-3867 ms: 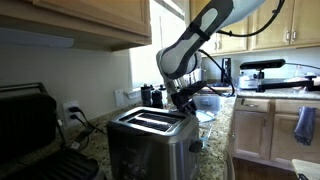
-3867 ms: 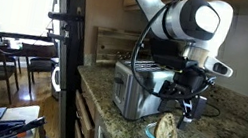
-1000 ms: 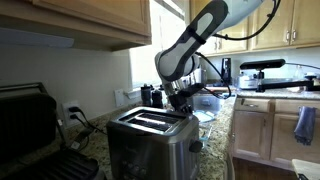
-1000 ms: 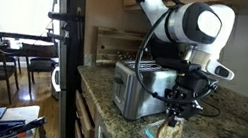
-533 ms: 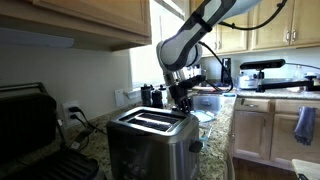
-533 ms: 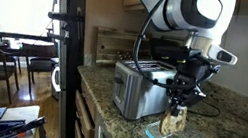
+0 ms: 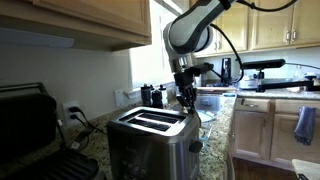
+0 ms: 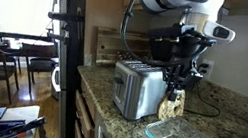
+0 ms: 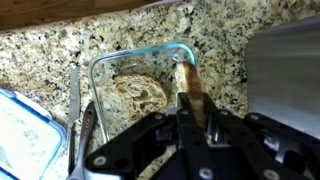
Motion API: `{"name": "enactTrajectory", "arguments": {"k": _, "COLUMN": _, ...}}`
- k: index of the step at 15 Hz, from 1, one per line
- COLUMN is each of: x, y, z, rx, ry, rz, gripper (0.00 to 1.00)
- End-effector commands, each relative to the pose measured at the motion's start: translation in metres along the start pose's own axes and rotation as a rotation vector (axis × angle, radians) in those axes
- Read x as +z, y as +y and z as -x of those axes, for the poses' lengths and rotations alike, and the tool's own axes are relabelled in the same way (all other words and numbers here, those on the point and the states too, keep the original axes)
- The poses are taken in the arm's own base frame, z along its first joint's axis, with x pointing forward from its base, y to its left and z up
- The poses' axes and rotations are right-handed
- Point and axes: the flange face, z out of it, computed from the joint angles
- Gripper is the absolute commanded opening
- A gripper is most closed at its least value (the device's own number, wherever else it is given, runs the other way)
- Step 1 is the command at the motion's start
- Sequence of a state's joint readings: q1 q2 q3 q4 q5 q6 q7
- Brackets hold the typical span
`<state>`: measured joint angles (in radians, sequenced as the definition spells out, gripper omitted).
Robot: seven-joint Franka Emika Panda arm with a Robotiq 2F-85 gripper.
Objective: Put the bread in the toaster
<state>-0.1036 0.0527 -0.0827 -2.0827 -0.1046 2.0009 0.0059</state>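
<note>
Step in hand: the transport leg, by the look of it. The gripper (image 8: 173, 89) is clamping the bread (image 8: 170, 109) between its closed fingers, and the piece is hanging downward in the air.
Bread's place: it is hanging just beside the toaster (image 8: 136, 89), above the near corner of the glass dish (image 8: 151, 132), touching neither. The wrist view is showing it edge-on between the fingers (image 9: 178, 112).
Next move: likely a lift until the bread clears the toaster's top (image 7: 148, 120), then a sideways carry over it. It would then need lining up lengthwise with one of the two slots before going straight down and being let go.
What is standing in the way: the slots are narrow, so a tilted or crosswise piece could be catching on the rim. The upper cabinet (image 7: 80, 22) is overhanging the countertop's back edge.
Around: more flat bread is lying in the dish toward the countertop's (image 9: 50, 50) front edge. A black grill press (image 7: 25, 120) is sitting near the toaster, and a blue-rimmed container (image 9: 20, 130) is lying beside the dish.
</note>
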Motion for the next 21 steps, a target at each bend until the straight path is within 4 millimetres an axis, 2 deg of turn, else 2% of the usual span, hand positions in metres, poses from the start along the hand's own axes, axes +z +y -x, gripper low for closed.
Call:
{"name": "enactTrajectory", "arguments": {"k": 1, "x": -0.013, "y": -0.001, "z": 0.027, "rx": -0.015, "ry": 0.042, "rz": -0.017, "gripper": 0.07}}
{"name": "enactTrajectory", "arguments": {"k": 12, "x": -0.035, "y": -0.001, "z": 0.048, "rx": -0.024, "ry": 0.115, "rz": -0.016, "gripper": 0.07}}
{"name": "enactTrajectory", "arguments": {"k": 21, "x": -0.052, "y": -0.008, "z": 0.052, "rx": -0.038, "ry": 0.181, "rz": -0.006, "gripper": 0.07}}
